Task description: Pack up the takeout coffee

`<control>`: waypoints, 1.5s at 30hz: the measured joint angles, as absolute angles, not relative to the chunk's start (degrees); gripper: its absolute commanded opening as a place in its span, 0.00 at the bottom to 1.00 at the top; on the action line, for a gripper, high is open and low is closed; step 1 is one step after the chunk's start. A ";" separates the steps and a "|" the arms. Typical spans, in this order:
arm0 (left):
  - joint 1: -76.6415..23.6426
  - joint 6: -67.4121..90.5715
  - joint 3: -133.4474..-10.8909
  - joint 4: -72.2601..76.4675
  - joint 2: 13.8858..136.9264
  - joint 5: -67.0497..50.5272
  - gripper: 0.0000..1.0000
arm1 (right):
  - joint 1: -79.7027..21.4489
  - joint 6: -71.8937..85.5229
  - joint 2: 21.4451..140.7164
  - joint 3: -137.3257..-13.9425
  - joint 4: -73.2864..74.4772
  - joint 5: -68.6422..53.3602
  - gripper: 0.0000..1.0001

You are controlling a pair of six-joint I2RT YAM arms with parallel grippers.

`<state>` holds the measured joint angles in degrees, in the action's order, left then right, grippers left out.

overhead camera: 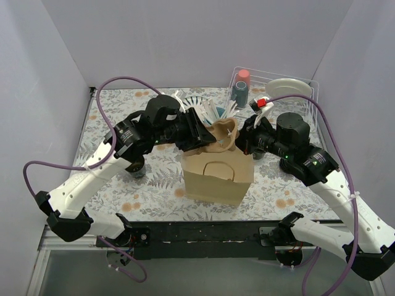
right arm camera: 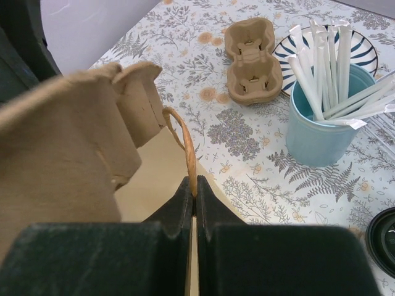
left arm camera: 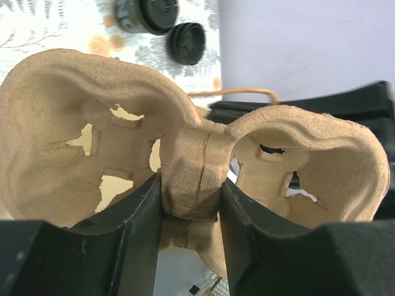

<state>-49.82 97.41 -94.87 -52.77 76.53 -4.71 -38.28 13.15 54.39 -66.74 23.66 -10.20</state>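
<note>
Top external, reading from the left: grips the cup carrier [overhead camera: 225, 132] by its middle bridge with the left gripper [left arm camera: 191, 197], fingers clamped on either side, just above the mouth of the paper bag [overhead camera: 216, 176]. Best to level it, then lower straight down, minding the bag's rim. Pinches the twine handle [right arm camera: 188, 148] with the right gripper [right arm camera: 194, 200], fingers fully closed. Hold the mouth open. Little room further right: straw cup [right arm camera: 321, 129], wire rack [overhead camera: 308, 98] near the arm.

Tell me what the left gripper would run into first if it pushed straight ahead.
The left gripper is clamped on the cup carrier, so that leads. Past it, the bag handle, pinched by the right gripper, looks next in line, though depth is hard to judge.
</note>
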 measured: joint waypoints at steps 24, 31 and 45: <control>-52.64 97.73 -91.31 -49.93 74.35 -7.01 0.34 | -38.26 13.85 53.93 -66.74 23.68 -9.41 0.01; -53.19 96.16 -91.61 -51.96 75.53 -5.10 0.34 | -38.26 14.41 52.90 -66.72 23.86 -9.52 0.03; -56.47 93.01 -93.56 -55.61 78.65 -1.34 0.33 | -38.22 15.03 51.09 -66.43 25.58 -8.91 0.01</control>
<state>-56.47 93.01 -93.56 -55.61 78.65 -1.34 -38.22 15.03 51.09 -66.43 25.58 -8.91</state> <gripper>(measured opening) 0.366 0.033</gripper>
